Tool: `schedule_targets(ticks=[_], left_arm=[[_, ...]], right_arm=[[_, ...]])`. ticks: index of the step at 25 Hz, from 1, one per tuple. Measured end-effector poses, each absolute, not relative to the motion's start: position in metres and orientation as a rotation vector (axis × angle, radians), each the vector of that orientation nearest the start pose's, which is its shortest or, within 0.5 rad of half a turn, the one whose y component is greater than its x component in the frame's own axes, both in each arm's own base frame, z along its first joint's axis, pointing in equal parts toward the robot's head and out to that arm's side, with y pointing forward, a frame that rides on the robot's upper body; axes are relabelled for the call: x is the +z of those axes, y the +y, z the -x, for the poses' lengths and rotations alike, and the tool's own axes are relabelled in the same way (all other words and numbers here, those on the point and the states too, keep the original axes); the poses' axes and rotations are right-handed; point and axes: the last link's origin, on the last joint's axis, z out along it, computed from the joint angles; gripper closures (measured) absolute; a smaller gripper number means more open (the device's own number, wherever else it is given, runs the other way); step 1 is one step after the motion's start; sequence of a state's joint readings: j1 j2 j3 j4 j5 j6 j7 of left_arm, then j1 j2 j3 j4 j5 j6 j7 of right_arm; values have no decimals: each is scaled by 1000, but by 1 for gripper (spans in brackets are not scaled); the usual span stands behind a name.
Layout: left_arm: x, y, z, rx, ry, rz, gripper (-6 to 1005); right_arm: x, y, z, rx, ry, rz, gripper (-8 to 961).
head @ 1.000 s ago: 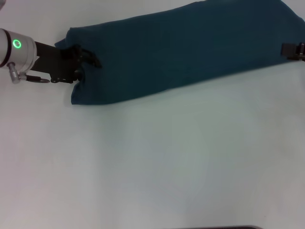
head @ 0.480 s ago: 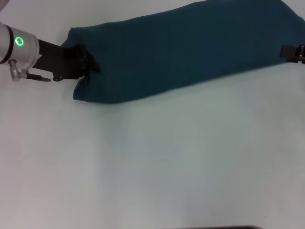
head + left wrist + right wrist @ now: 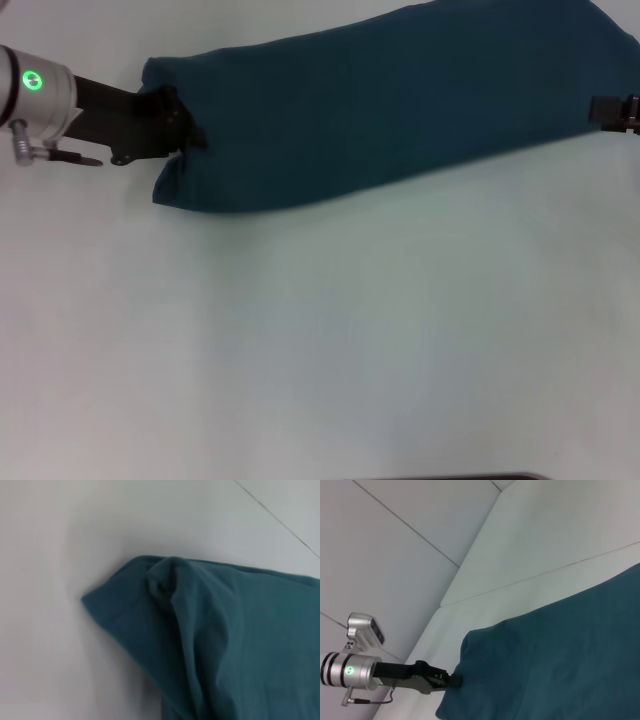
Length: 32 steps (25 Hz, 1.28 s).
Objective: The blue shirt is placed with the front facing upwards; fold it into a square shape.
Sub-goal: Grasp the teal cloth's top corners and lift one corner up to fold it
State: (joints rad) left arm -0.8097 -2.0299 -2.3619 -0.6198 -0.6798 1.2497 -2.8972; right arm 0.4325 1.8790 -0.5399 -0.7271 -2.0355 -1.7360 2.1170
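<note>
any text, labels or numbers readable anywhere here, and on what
None can be read in these views.
The dark teal-blue cotton shirt, folded into a long band on the white table, shows only plain fabric; no lettering or tag is visible.
The left gripper, at the shirt's end, sits past a silver wrist collar carrying a glowing green ring light: a sign, not text.
The right gripper at the other end bears no legible marking.

The head view looks down on the blue shirt (image 3: 390, 110) across the table (image 3: 320, 340), the left wrist view sits close on its bunched end, and the right wrist view looks along it toward the left gripper (image 3: 451, 680), that end being shared by all three.
</note>
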Motion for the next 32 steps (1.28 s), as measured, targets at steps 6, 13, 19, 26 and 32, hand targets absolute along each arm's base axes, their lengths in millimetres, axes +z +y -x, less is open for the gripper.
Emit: schedule_targets(ticks=[6, 13, 19, 26, 32], left_arm=[[21, 404, 261, 341, 2537, -2275, 924], [62, 393, 296, 298, 2611, -2278, 924], [89, 389, 313, 306, 2658, -2303, 924], [76, 396, 288, 386, 2565, -2331, 925], [77, 396, 276, 392, 2505, -2350, 925]], right_arm=[[109, 310, -316, 764, 1568, 2355, 52], [109, 310, -316, 768, 1575, 2350, 52], [106, 310, -316, 781, 1591, 2346, 52], [104, 310, -316, 780, 1605, 2351, 54], [101, 309, -318, 744, 1618, 2357, 62]])
